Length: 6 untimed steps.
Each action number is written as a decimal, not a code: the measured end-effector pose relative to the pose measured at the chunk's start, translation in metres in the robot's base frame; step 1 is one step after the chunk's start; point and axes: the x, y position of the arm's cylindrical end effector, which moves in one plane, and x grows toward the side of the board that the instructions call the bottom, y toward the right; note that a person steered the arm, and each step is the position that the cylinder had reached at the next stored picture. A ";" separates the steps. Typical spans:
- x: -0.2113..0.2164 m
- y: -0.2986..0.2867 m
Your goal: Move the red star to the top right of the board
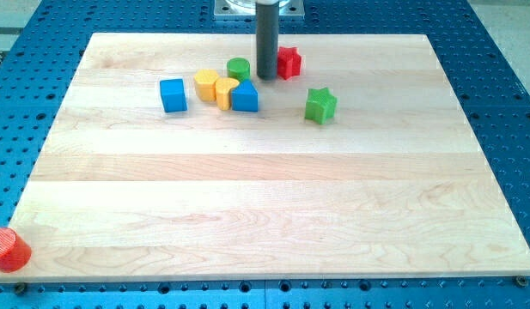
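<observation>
Standing upright | my tip [266, 77] | touching red star [289, 62] left side

One view only. I look from beyond the bottom edge of the wooden board [273, 215], raised and tilted down toward its top edge. All four board edges fit in frame, side edges converging toward the view's top, with blue perforated table [505, 86] showing round every side. Middle distance: blocks read small. My rod enters from the view's top centre, its base cut off; my tip [266, 78] near the top edge.
</observation>
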 end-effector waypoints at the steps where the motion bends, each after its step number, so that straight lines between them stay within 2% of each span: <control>1: -0.008 0.102; 2: -0.001 0.088; 3: -0.030 0.074; 4: -0.038 0.170; 5: 0.015 0.153; 6: -0.002 0.237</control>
